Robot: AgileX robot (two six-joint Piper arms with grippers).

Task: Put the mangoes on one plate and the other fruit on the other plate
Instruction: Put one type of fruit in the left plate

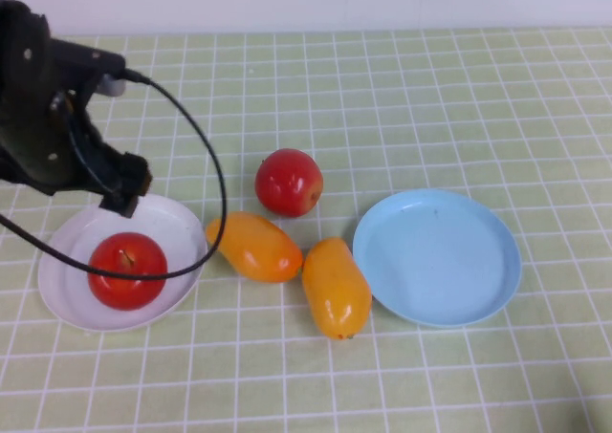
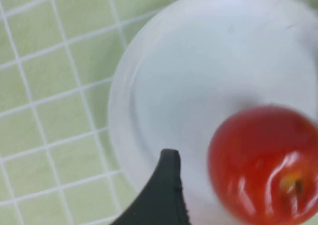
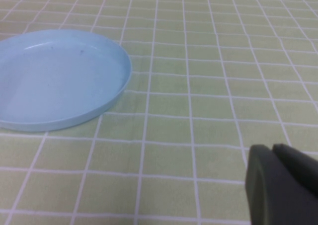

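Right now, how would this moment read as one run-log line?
left gripper: open above white plate | right gripper: shut, parked | apple on white plate | other apple, mangoes on table | blue plate bare

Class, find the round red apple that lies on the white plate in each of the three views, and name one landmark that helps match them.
High view: round red apple, lower left, on the round white plate, below the open left gripper.
Left wrist view: apple at lower right.
Right wrist view: not in it.
Shared landmark: the white plate.

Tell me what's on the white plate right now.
One red apple sits on the white plate. The left tool, open, hangs over its far rim, hiding a little there.
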